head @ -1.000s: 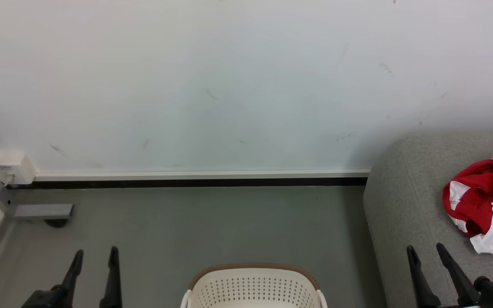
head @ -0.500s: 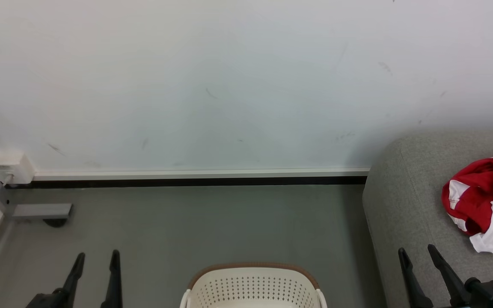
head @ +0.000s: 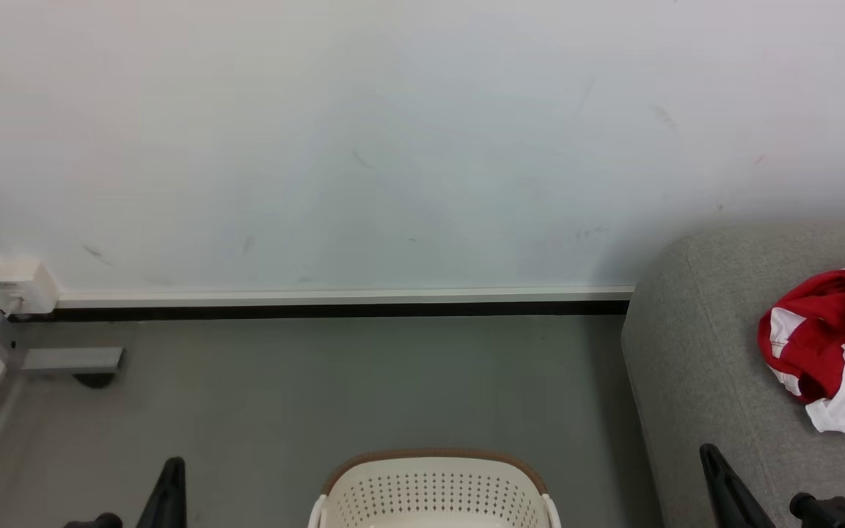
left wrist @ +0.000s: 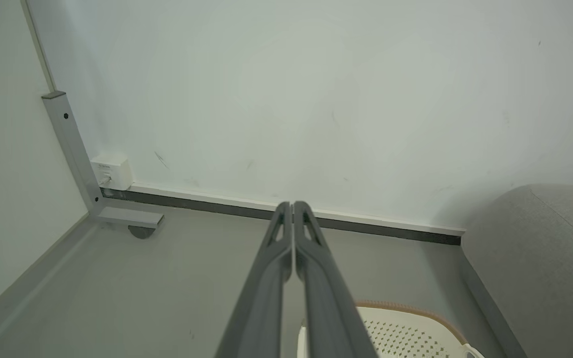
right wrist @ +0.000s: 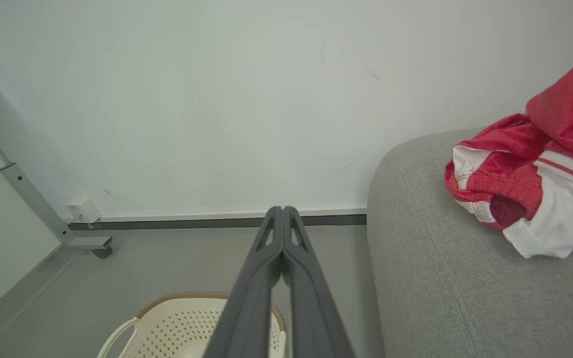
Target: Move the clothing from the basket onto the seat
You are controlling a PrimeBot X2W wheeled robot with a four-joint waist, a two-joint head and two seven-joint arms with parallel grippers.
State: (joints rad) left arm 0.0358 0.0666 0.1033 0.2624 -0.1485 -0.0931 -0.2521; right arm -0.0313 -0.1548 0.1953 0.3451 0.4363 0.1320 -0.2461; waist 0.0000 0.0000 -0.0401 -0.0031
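The red and white clothing [head: 837, 345] lies bunched on the grey seat [head: 694, 352] at the right; the right wrist view has the clothing [right wrist: 535, 169] on the seat [right wrist: 430, 268] too. The cream basket [head: 433, 488] with its brown rim stands on the floor at the bottom middle, its inside hidden. My left gripper [head: 172, 469] hangs low at the bottom left, left of the basket, shut with nothing in it, its fingers pressed together [left wrist: 292, 205]. My right gripper [head: 708, 455] is low over the seat's front edge, shut and empty [right wrist: 283, 209].
A white wall rises behind, with a white skirting strip and dark gap [head: 334, 304] along the grey floor [head: 320, 389]. A grey metal frame with a foot and castor [head: 74, 363] and a small white box [head: 19, 284] stand at the left corner.
Both grippers have shut, their fingers coming together from open. Both arms have sunk lower in the head view, the right one also shifting slightly. The clothing and basket stay put.
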